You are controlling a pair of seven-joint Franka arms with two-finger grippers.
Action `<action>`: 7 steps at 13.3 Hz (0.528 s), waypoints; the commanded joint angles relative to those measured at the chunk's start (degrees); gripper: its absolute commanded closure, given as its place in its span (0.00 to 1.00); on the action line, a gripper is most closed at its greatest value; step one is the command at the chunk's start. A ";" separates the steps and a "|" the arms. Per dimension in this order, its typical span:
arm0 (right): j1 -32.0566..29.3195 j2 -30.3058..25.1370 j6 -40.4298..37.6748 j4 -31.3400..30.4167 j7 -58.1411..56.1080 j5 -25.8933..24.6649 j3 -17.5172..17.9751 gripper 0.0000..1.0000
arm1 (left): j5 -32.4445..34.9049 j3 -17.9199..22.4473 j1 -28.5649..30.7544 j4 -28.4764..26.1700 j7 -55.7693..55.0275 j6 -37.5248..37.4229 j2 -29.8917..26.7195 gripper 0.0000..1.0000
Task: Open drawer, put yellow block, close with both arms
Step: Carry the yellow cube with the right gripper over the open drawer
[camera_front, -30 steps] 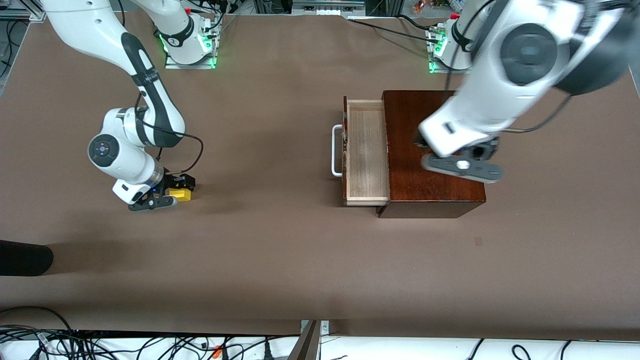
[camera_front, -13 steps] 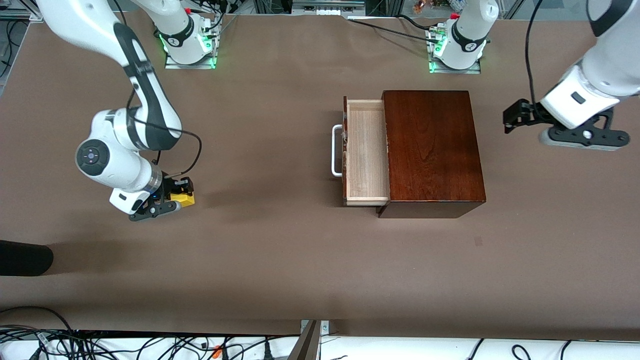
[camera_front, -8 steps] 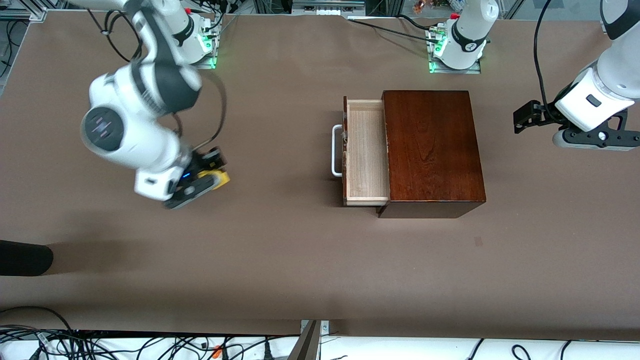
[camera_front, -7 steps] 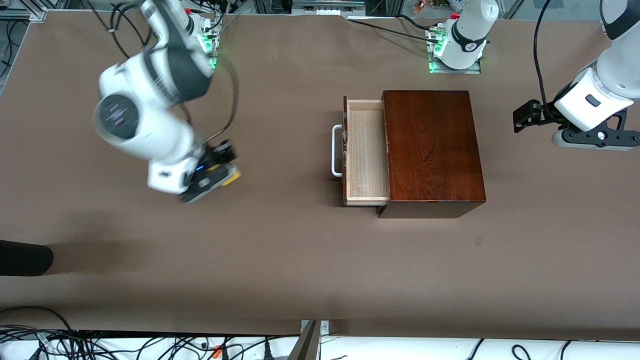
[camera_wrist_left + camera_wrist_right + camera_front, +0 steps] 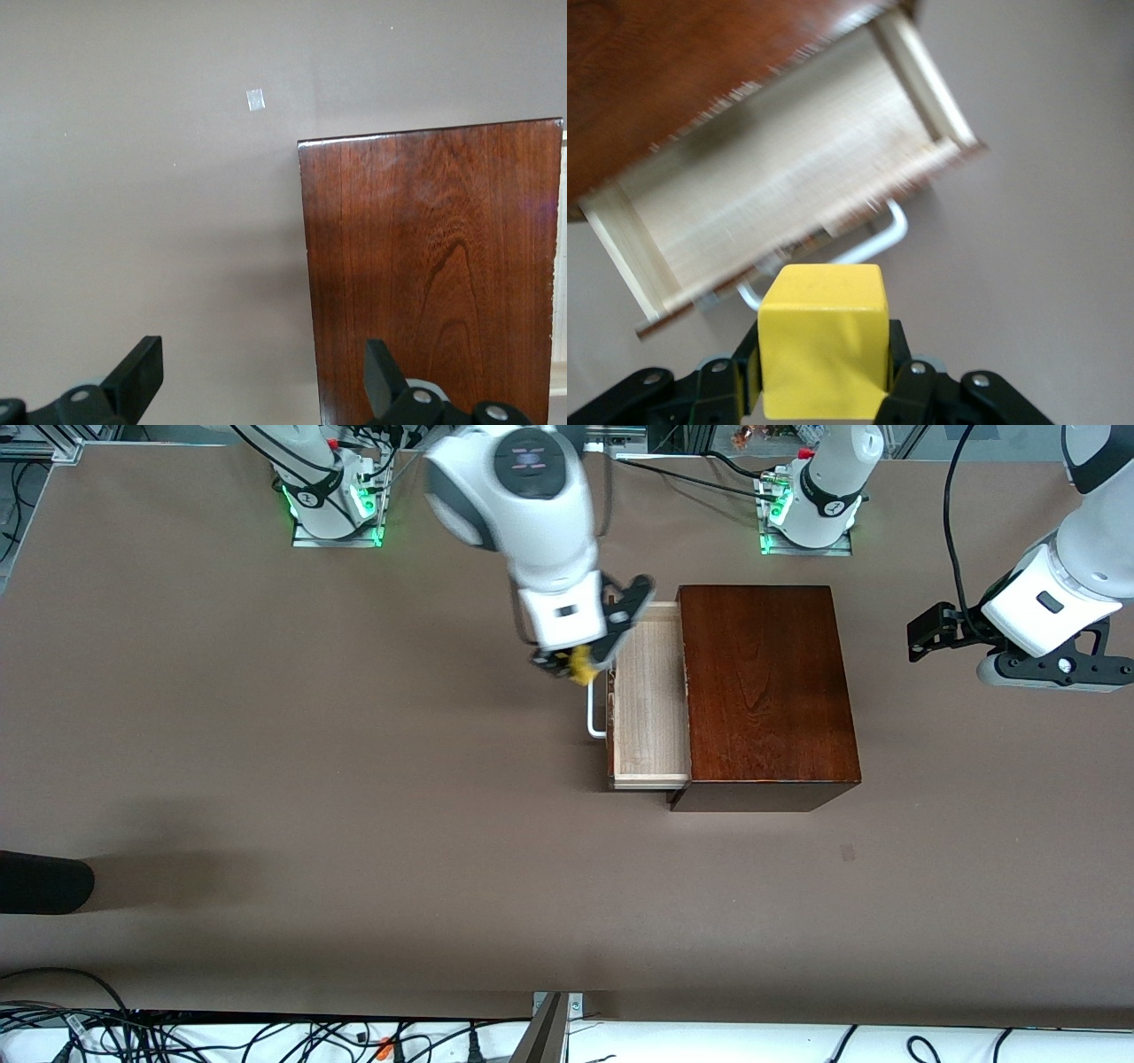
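The drawer (image 5: 649, 695) is standing open on the worktop (image 5: 354, 824); over its handle (image 5: 595, 722) the right gripper (image 5: 580, 662) is clamping its fingers on the yellow block (image 5: 823, 338), probably light, rigid, best held by flat faces. The left gripper (image 5: 930, 638), waiting, is spread wide, empty. No writing is showing

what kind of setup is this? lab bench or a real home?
Most likely a robotics lab bench, not a home. Two arm bases are bolted to a bare brown-covered table, loose cables crowd its near edge, and the only furniture is a lone wooden box with its drawer open.
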 commanded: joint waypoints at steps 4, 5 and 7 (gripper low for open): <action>7.58 6.32 1.99 6.89 -5.76 -7.11 -0.68 0.88 | -0.79 -0.18 0.40 -6.64 0.11 3.98 -5.57 0.00; 8.19 6.50 1.99 6.80 -7.33 -7.72 -0.68 0.86 | -0.79 -0.18 0.48 -6.55 0.20 3.89 -5.48 0.00; 8.89 7.55 1.64 6.54 -11.12 -9.30 -0.68 0.86 | -0.79 -0.18 0.49 -6.46 0.20 3.80 -5.48 0.00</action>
